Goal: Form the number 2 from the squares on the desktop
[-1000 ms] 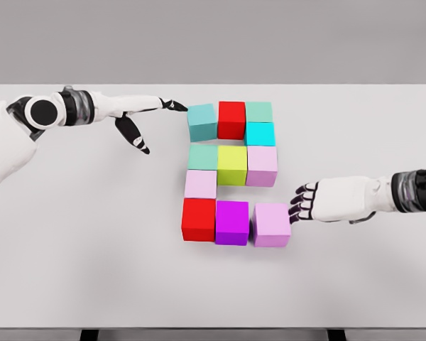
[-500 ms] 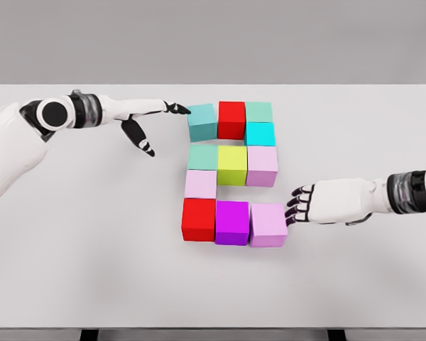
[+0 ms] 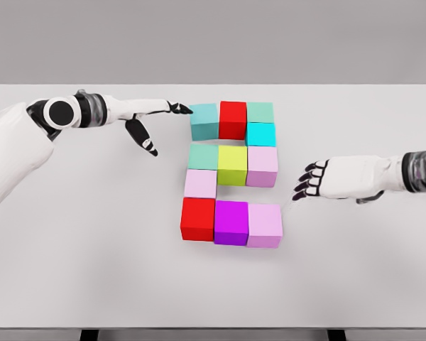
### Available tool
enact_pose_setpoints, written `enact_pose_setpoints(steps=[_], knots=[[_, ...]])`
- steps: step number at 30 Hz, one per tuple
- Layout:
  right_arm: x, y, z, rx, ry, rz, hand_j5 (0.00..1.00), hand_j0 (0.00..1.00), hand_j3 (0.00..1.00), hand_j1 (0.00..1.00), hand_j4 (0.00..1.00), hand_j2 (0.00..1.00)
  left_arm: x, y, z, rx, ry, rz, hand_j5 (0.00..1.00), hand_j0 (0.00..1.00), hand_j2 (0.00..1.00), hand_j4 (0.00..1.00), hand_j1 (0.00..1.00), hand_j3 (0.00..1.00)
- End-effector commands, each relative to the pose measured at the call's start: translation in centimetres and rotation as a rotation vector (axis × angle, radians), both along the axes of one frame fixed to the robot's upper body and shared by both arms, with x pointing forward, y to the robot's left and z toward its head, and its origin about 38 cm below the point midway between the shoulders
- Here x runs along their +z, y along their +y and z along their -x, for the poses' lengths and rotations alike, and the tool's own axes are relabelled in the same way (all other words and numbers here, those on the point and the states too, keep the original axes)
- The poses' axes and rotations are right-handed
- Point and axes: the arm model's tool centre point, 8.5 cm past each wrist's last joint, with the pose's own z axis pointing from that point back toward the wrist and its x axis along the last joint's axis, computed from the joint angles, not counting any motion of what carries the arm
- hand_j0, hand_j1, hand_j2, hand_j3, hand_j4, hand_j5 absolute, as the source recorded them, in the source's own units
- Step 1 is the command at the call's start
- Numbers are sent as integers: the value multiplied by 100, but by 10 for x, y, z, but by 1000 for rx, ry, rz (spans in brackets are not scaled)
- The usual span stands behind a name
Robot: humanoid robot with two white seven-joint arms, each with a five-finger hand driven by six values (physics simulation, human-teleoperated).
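The white rectangular tabletop (image 3: 71, 270) carries eleven coloured cubes packed near its middle in the outline of a 2. The left robot hand (image 3: 156, 122), fingers spread and holding nothing, touches the teal cube (image 3: 204, 121) at the figure's top-left with its fingertips; this looks like the closing step, nudging that cube flush against the red cube (image 3: 232, 119). The right robot hand (image 3: 326, 181), open and empty, hovers apart from the lilac cube (image 3: 265, 225). Next, a gentle sideways push should suffice
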Motion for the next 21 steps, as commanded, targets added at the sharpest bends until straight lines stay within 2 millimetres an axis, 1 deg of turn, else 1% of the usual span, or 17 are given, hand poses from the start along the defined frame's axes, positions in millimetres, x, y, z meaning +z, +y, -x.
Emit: enact_pose_setpoints(steps=[1, 9, 10, 14, 21], knots=[[9, -19, -13, -71, -26, -6, 100, 100, 100, 100, 100, 100, -1, 1, -1, 11, 4, 2, 100, 100, 100, 100, 100, 100], [9, -19, -13, -71, -25, -6, 100, 100, 100, 100, 100, 100, 0, 2, -3, 26, -5, 6, 100, 100, 100, 100, 100, 100], [9, -19, -13, -71, -25, -6, 100, 100, 100, 100, 100, 100, -1, -2, -4, 27, 0, 11, 100, 100, 100, 100, 100, 100], [10, -18, -13, -70, -26, -9, 100, 100, 100, 100, 100, 100, -3, -5, -6, 29, 6, 14, 100, 100, 100, 100, 100, 100], [10, -19, -13, -71, -26, -8, 100, 100, 100, 100, 100, 100, -1, -7, -7, 27, 2, 15, 100, 100, 100, 100, 100, 100]])
